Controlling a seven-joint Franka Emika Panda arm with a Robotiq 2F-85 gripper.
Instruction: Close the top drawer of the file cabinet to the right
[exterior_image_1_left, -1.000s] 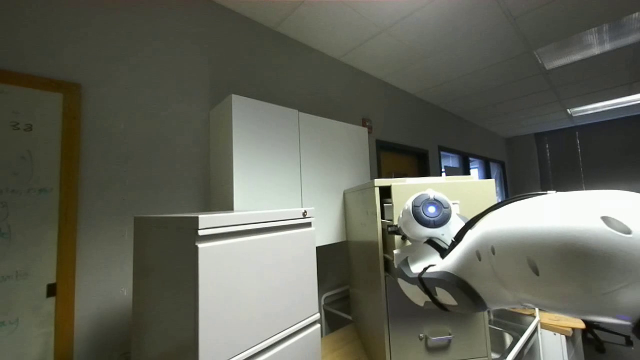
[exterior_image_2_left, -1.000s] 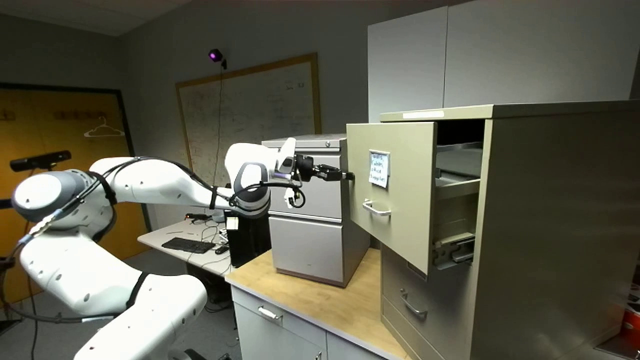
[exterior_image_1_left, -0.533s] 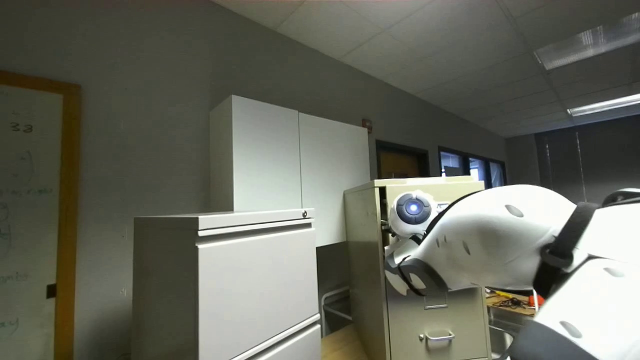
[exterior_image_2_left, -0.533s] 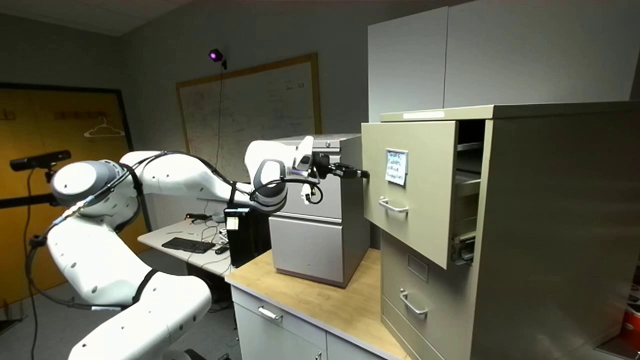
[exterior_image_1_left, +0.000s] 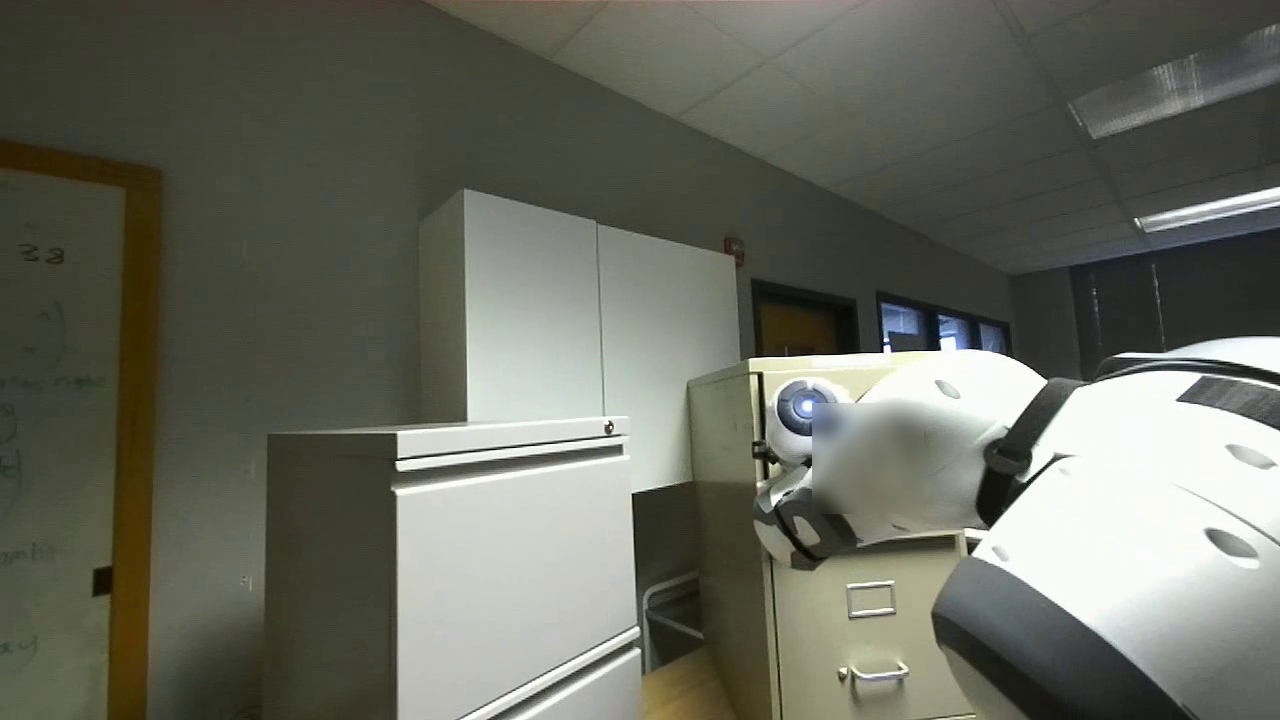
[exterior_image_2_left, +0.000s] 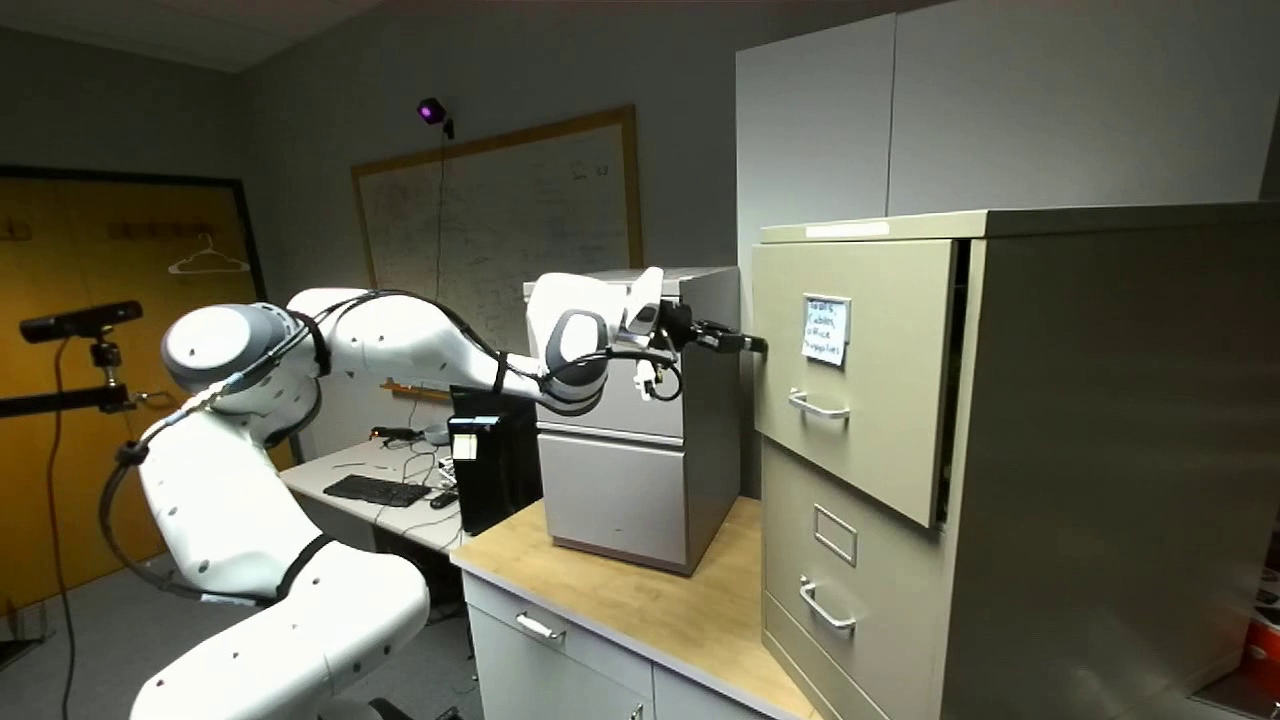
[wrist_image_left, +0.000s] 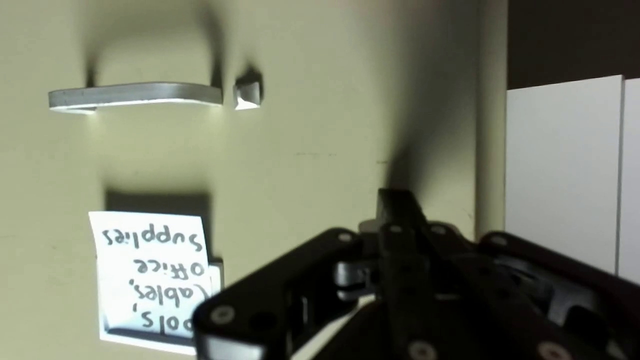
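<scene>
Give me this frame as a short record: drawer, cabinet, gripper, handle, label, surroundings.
top drawer: slightly open, dark gap along its side
file cabinet: beige, lower drawer shut
gripper: shut, apparently touching the drawer's front
handle: silver, not grasped
paper label: handwritten, "Tools, Cables, Office Supplies"
surroundings: light-grey cabinet on a wooden countertop
task: not yet complete
</scene>
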